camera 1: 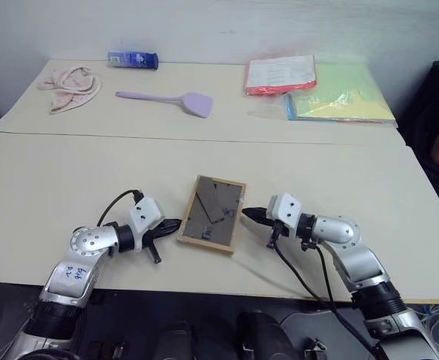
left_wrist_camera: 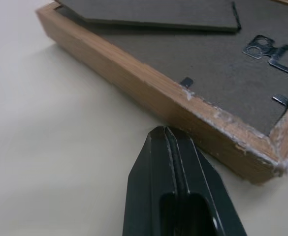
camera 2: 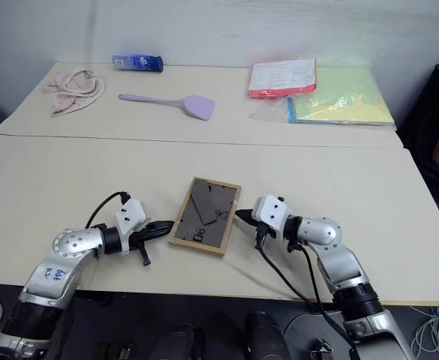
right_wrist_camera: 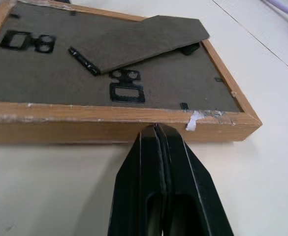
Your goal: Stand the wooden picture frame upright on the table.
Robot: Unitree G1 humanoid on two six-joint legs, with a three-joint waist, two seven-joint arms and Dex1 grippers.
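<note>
Frame [camera 1: 211, 213] lies back-up on your counter [camera 1: 69, 172]; left gripper [camera 1: 175, 223] and right gripper [camera 1: 248, 214], both closed and empty, flank its long edges, probably to squeeze and lift

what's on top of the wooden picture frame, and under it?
The wooden picture frame lies back-up: its dark fold-out stand and metal hangers face upward. Beneath is the table; the picture side is covered.

The wooden picture frame [camera 1: 211, 214] has a light-wood rim and a dark grey back on the pale beige table [camera 1: 69, 172]. A lilac spatula [camera 1: 166, 99], a blue packet [camera 1: 132, 59] and red, green and yellow folders [camera 1: 317, 88] lie there; both tools are black.
</note>
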